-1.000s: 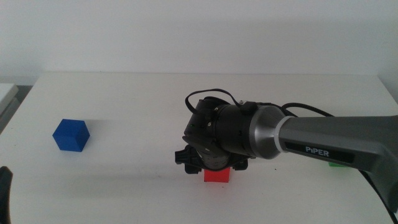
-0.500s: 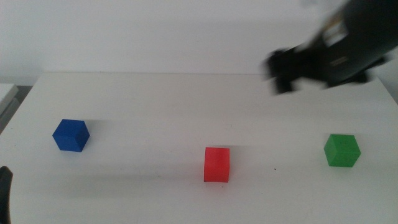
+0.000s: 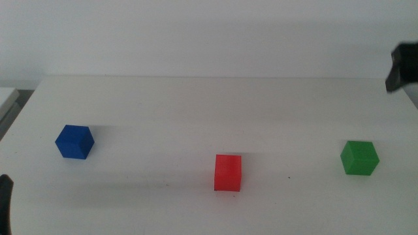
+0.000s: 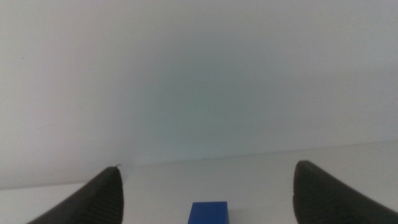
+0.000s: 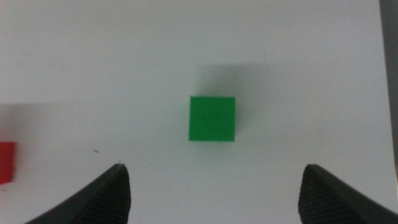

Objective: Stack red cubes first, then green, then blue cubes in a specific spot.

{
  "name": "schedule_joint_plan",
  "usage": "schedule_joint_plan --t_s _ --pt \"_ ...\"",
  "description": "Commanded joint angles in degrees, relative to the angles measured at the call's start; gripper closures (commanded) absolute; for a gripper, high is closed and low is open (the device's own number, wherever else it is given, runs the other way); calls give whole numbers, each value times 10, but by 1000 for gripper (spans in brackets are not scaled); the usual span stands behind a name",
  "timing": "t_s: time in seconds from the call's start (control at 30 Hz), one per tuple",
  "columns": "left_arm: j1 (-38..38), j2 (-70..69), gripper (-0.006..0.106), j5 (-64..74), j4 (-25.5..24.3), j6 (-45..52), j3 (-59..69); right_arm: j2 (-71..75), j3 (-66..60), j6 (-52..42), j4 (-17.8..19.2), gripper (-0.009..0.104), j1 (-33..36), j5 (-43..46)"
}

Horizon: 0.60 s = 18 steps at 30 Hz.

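The red cube [image 3: 228, 173] stands alone on the white table at front middle, also at the edge of the right wrist view [image 5: 6, 162]. A tiny black mark [image 3: 289, 177] lies on the tabletop just right of it. The green cube [image 3: 359, 158] sits at the right; my right gripper [image 5: 214, 169] hovers high above it, open and empty, showing as a dark blur [image 3: 405, 68] at the middle view's right edge. The blue cube [image 3: 74, 141] rests at the left. My left gripper [image 4: 208, 169] waits open near the front left corner [image 3: 4, 199], the blue cube [image 4: 209, 213] ahead of it.
The table's back edge meets a plain white wall [image 3: 209, 39]. A pale object [image 3: 6, 98] lies past the table's left edge. The three cubes stand well apart from one another.
My right gripper has let go of the red cube and risen away to the right, uncovering the green cube. The red cube stays where it was set. The left arm has not moved.
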<state>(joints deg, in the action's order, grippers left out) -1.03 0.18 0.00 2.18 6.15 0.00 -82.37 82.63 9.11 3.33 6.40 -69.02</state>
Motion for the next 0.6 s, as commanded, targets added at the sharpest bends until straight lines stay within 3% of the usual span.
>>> schedule_joint_plan --t_s 0.0,0.37,0.57 --pt "-1 -2 8 -10 2 -2 0 -8 -35 -17 -8 7 -17 26" --pt "-1 -2 8 -10 2 -2 0 -71 -173 -16 -20 7 -18 173" --pt "-1 -2 8 -10 2 -2 0 -119 -186 5 -17 7 -11 220"
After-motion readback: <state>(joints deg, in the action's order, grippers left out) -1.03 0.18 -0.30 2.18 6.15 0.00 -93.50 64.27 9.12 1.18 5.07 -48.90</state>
